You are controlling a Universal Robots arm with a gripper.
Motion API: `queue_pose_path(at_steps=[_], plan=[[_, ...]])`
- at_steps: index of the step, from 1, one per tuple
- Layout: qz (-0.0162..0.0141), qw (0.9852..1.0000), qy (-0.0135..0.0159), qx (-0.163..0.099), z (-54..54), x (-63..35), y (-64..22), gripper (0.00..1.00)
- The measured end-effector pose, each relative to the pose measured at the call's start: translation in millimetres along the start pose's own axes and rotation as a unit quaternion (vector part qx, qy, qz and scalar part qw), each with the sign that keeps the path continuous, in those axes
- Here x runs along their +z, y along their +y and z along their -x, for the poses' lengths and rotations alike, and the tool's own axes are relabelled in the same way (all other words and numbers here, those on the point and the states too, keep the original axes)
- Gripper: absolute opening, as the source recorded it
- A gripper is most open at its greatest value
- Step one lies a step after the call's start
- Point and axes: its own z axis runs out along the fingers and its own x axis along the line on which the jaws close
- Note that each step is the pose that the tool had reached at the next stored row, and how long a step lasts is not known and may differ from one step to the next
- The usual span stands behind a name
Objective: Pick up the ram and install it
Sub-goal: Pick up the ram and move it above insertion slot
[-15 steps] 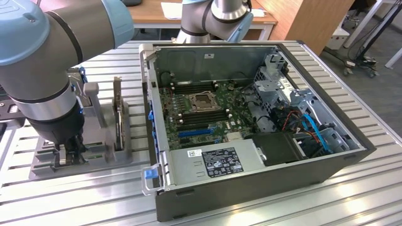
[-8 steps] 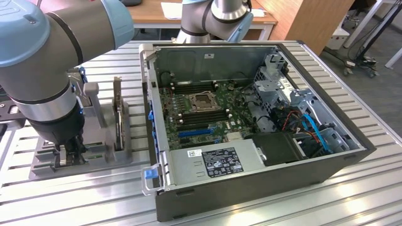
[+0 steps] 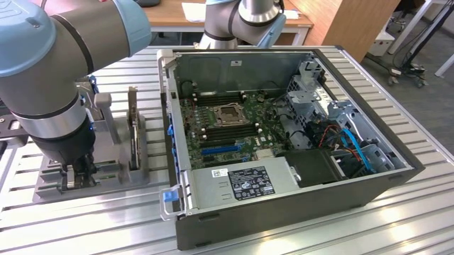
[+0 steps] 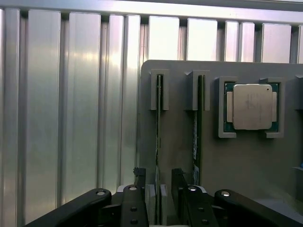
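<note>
Ram (image 4: pixel 158 123) stands on edge in a narrow slot of the grey fixture plate (image 4: pixel 236 161), thin enough from the wrist view to read as little more than a line. The gripper (image 4: pixel 157 189) has come to no grip on it: its dark fingers (image 4: pixel 137 194) sit apart, one on each side of the board, with a sliver of gap showing on both faces. Just beside it, a second memory stick (image 4: pixel 198 118) with a white sticker waits in its own slot, and past that a processor chip (image 4: pixel 251 106) lies flat in a pocket.

From across the room, the gripper (image 3: pixel 76 178) is low over the fixture plate (image 3: pixel 106 183), which rests on the slatted aluminium table (image 3: pixel 298 239) beside the open computer case (image 3: pixel 284 218). Long memory slots (image 3: pixel 212 97) on the motherboard (image 3: pixel 248 114) look bare.

I'd call this the pick-up step, lined up but not yet clamped. Closing calls for square contact on the board's flat faces, clear of the neighbouring stick, then a straight pull from the slot so nothing binds.
</note>
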Motion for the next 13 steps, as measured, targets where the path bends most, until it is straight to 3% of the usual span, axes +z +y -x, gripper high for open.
queue_pose_path(at_steps=[13], plan=[[0.0, 1.0, 0.0, 0.0, -0.1, 1.6, -0.1, 0.36]])
